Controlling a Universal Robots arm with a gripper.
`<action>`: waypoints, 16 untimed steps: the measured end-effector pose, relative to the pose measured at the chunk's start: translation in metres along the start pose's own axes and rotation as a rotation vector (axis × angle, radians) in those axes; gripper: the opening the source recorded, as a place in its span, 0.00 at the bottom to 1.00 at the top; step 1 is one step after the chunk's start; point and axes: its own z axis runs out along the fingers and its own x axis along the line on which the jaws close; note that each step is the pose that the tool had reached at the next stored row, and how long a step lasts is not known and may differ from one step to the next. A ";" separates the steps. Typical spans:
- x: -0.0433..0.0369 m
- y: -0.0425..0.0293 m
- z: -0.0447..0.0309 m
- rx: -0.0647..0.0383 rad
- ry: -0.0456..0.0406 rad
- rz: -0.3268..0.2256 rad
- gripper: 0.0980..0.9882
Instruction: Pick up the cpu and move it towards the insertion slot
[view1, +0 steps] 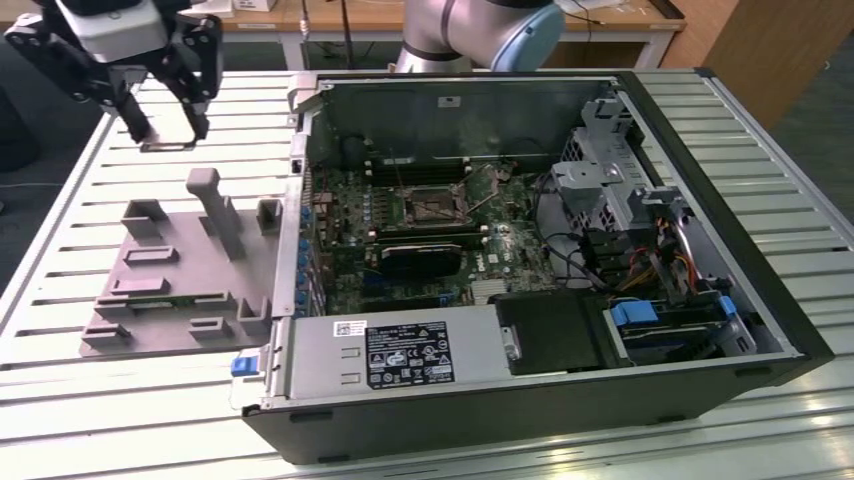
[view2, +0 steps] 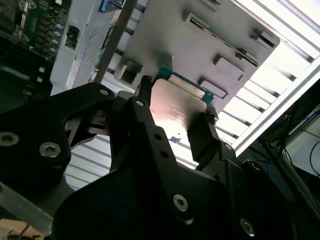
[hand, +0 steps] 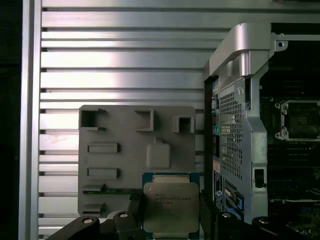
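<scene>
black fingers (view2: 202, 140) stand closest in the second wrist view, clamped on two opposite edges of the cpu (view2: 176, 111). its shiny metal top faces the camera, and a thin green rim shows along the far edge. the cpu hangs in the air, clear of the grey fixture plate (hand: 125, 145) seen beneath it in the first wrist view, and touches nothing but the fingers

by my judgement the cpu is light, stiff and flat, yet its metal top is slick and the contacts on its underside are fragile. taking it by the edges of the green board looks like the right hold. too weak a squeeze could let it tilt or slip, and a knock against metal would damage it

in the exterior view the gripper (view1: 168, 135) points its fingers straight down, high over the fixture plate's side of the slatted table (view1: 787, 440), at that view's left. the arm (view1: 467, 30) rises behind the open computer case (view1: 534, 425). the insertion slot (view1: 430, 205) sits on the board inside the case, well apart from the cpu, toward the exterior view's right
</scene>
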 end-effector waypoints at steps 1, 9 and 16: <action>-0.0045 0.0001 0.0000 0.000 0.0004 0.000 0.49; -0.0407 0.0007 0.0003 0.000 0.0036 0.000 0.49; -0.0760 0.0012 0.0007 0.000 0.0062 0.001 0.49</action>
